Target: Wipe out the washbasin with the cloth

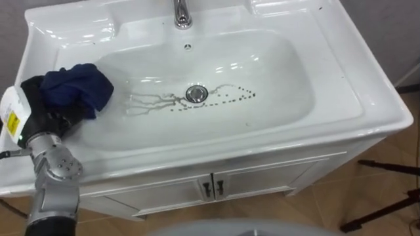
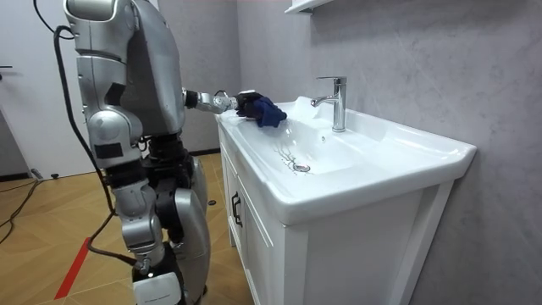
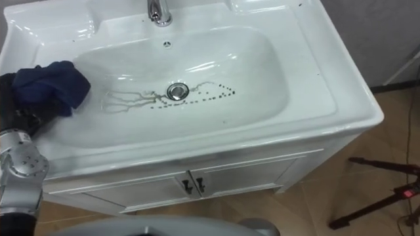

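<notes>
Your left robot hand clamped on blue cloth, at white basin left slope, dark streaks beside drain, faucet behind.

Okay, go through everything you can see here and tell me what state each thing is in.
Basin: dirty, with brownish streaks and dark dots around the drain.
Drain: uncovered.
Blue cloth: bunched up, held over the basin's left side.
Left hand: curled round the blue cloth.
Tap: no water running.
Cabinet doors: shut.
</notes>
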Robot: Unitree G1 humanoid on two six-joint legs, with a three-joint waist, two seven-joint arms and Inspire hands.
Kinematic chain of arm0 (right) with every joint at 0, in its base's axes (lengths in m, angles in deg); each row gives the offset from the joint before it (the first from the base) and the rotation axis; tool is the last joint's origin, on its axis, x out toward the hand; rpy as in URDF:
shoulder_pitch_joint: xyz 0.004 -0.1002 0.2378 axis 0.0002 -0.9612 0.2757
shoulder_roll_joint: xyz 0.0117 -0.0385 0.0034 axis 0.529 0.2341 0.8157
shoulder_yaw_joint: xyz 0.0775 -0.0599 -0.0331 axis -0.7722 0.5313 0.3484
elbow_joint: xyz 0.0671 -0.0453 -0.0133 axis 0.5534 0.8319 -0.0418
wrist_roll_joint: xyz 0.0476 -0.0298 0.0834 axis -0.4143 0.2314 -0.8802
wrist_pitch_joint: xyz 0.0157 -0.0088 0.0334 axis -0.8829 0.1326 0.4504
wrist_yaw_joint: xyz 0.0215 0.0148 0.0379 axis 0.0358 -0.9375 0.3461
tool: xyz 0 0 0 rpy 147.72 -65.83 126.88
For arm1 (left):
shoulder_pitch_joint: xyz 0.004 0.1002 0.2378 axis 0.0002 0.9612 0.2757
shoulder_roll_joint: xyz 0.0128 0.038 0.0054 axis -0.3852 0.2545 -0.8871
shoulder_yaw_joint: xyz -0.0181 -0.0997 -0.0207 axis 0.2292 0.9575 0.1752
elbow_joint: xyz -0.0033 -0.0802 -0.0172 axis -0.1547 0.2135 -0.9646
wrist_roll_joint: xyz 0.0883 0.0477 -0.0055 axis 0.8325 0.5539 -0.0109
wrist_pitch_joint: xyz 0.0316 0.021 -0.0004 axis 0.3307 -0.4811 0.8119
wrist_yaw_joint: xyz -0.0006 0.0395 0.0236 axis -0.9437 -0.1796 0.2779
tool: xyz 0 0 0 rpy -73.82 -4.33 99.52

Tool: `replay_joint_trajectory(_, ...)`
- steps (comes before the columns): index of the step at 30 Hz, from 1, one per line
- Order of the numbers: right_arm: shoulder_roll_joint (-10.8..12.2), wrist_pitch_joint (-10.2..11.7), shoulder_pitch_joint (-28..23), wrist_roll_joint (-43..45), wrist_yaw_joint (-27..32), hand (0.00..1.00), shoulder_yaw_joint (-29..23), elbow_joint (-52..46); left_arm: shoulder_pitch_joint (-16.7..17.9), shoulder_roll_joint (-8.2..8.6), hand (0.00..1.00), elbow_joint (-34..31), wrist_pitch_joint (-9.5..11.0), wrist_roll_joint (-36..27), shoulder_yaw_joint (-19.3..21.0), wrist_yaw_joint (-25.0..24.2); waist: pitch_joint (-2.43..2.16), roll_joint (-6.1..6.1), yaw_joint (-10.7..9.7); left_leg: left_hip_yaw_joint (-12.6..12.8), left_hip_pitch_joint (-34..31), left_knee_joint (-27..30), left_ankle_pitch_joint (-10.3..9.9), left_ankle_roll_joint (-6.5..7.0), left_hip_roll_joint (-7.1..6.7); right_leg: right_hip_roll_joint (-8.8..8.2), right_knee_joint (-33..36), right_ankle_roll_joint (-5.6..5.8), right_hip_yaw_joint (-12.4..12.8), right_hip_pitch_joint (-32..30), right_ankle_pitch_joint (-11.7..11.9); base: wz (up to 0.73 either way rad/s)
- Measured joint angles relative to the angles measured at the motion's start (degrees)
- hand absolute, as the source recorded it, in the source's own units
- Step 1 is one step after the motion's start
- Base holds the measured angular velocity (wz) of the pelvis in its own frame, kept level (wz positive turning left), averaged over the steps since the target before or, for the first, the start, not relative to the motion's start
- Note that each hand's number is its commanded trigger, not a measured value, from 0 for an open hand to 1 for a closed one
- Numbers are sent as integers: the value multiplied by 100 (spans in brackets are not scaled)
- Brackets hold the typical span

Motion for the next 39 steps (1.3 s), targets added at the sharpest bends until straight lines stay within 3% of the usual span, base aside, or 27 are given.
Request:
replay_joint_trajectory(3, 46, 18, 8, -52, -19, 0, 0, 24, 5, 43, 100, -555, -54, 10, -166, -61, -5, -25, -27, -46, -86, 12, 0, 0, 0, -7, 7, -3, -42, -72, 3, 4)
replay_joint_trajectory(8, 57, 86, -3, -97, 17, 0, -6, 21, 3, 46, 100, -1094, 36, 9, -309, 81, 14, 49, -182, -42, -59, 7, 0, 0, 3, -12, 3, -4, -65, -57, 4, -3)
replay_joint_trajectory(13, 74, 126, -3, -94, 81, 0, -5, 36, 4, 47, 100, -1133, 136, 12, -442, 144, 36, -10, -251, -32, -57, 0, 0, 0, 4, -12, -15, -4, -85, -74, 4, 0)
replay_joint_trajectory(16, 91, 130, -14, -92, 81, 0, -3, 48, 7, 48, 100, -1133, 135, 11, -470, 145, 20, -64, -277, -34, -60, -6, 0, 0, 6, -9, -88, -13, -99, -46, 17, 0)
replay_joint_trajectory(27, 125, -2, -24, -80, 6, 0, 194, 83, 36, 77, 100, -1118, 96, 548, -687, 165, 19, -62, -262, -19, -71, -14, 1, 0, 7, -10, -79, -11, -112, -30, 21, 0)
replay_joint_trajectory(32, 124, -154, 9, -87, 15, 0, 232, 80, 218, 85, 100, -816, -124, 1119, -908, 135, 8, -47, -270, 1, -74, -12, 1, 0, 7, -10, -75, -11, -108, -34, 21, 0)
replay_joint_trajectory(35, 123, -232, 65, -85, 11, 0, 233, 84, 339, 126, 100, -631, -374, 1190, -1053, -76, 2, -59, -280, 1, -126, -2, 1, 0, 7, -12, -73, -12, -124, -80, 22, 0)
replay_joint_trajectory(39, 119, -270, 74, -86, -1, 0, 232, 70, 463, 151, 100, -615, -522, 1194, -1055, -226, -13, -83, -277, 0, -139, 7, 1, 0, 9, -14, -78, -12, -133, -80, 23, 1)
